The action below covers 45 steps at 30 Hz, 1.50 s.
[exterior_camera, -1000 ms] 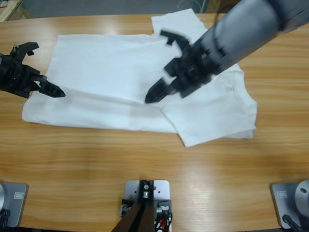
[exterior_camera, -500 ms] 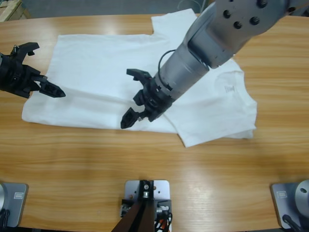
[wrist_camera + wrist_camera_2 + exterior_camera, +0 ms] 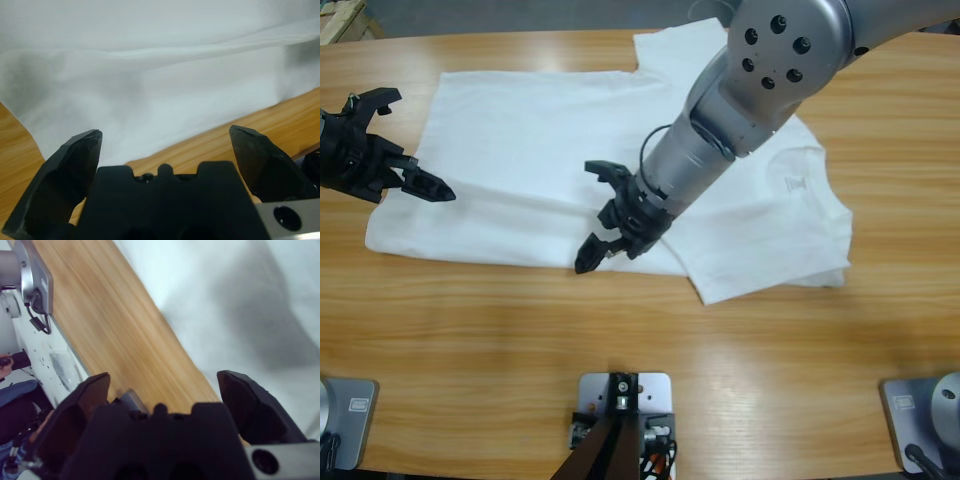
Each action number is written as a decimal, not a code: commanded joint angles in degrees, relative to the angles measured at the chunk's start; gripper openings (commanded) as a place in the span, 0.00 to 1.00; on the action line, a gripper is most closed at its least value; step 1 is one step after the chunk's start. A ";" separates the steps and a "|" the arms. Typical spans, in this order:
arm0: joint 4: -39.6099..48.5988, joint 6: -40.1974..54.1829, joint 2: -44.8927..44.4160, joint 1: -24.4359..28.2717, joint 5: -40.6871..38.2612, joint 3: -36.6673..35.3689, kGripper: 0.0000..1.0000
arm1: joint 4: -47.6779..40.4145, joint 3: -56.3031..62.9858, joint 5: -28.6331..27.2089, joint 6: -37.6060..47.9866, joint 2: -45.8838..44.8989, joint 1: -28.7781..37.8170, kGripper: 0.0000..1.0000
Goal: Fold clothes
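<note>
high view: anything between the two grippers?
Only the white T-shirt. In the high view, flat cloth spans from the left gripper at its left edge to the right gripper over its near hem; nothing else lies on it.

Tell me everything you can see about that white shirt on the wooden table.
The plain white short-sleeved T-shirt looks like thin cotton and lies flat on the long wooden table, part-folded: one end is doubled over, its panel showing small dark text. A sleeve pokes toward the far edge. Soft creases run across it. An open black gripper hangs over its near hem; whether it touches is unclear.
</note>
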 commanded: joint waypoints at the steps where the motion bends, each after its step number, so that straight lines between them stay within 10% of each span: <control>1: 0.71 0.46 1.85 -0.66 0.74 0.53 1.00 | 0.32 -0.59 -0.25 -1.92 3.15 -2.35 0.87; 40: 0.79 -0.84 2.41 -0.60 4.36 0.54 1.00 | 20.34 -17.52 -14.42 -9.23 6.54 -11.10 0.88; 45: 0.85 -3.06 -1.44 11.72 1.80 0.90 1.00 | 20.25 -14.90 -12.66 -9.62 0.23 -17.68 1.00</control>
